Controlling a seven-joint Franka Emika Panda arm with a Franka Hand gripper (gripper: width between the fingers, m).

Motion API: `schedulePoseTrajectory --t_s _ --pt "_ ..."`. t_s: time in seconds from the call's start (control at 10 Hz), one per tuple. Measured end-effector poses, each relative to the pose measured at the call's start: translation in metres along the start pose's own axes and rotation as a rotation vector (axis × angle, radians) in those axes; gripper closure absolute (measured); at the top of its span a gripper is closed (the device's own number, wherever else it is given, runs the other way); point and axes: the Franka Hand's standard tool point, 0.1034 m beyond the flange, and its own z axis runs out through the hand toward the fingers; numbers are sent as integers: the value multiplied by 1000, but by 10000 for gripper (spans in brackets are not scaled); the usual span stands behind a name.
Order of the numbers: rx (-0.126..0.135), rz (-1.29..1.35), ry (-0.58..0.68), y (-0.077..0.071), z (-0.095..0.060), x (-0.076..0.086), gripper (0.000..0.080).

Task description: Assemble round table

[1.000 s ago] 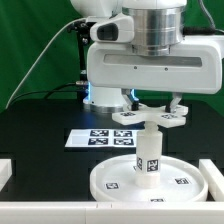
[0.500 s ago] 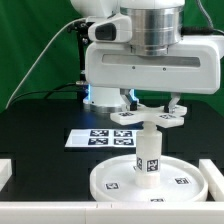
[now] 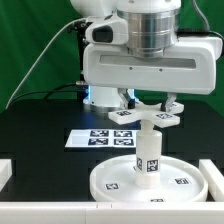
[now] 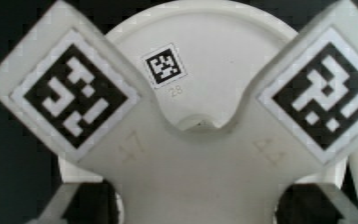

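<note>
Inspection of the present state follows.

**Fingers:** Your fingers (image 3: 127, 99) hang straight down from the arm's broad white hand and are spread wide. One stands at each side of the flat cross-shaped base (image 3: 147, 117). Each tip looks to be against an arm of the base. You cannot tell from either view whether they are pressing on it or only resting beside it.

**Base:** It lies level between the fingertips. Its tagged arms reach out past them on both sides. In the wrist view two of those tagged arms (image 4: 78, 90) fill most of the picture, each tag turned to a diamond. The fingertips themselves cannot be made out clearly there.

**Leg:** The short thick leg (image 3: 148, 157) stands upright directly below the fingers, with a tag on its side. Its top is still just below the underside of the base. The joint itself is too small to judge.

**Disc:** The large round disc (image 3: 103, 181) lies flat on the table (image 3: 40, 135) below the fingers, rim up. The leg stands at its middle, and tags show on its floor.

**Other:** The marker board (image 3: 92, 139) lies flat on the table beyond the disc, off to one side of the fingers and apart from them.
</note>
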Motion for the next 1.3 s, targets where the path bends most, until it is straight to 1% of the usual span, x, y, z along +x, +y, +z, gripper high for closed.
schedulePoseTrajectory --t_s 0.6,0.9,1.1,1.2,1.3 --pt "-4 -2 10 -3 0 7 361" --pt "-13 -6 8 -6 11 8 361" --pt "-16 -8 21 -5 18 11 361" --pt "-15 -11 42 -5 18 13 361" --pt "-25 -31 82 -5 18 13 361"
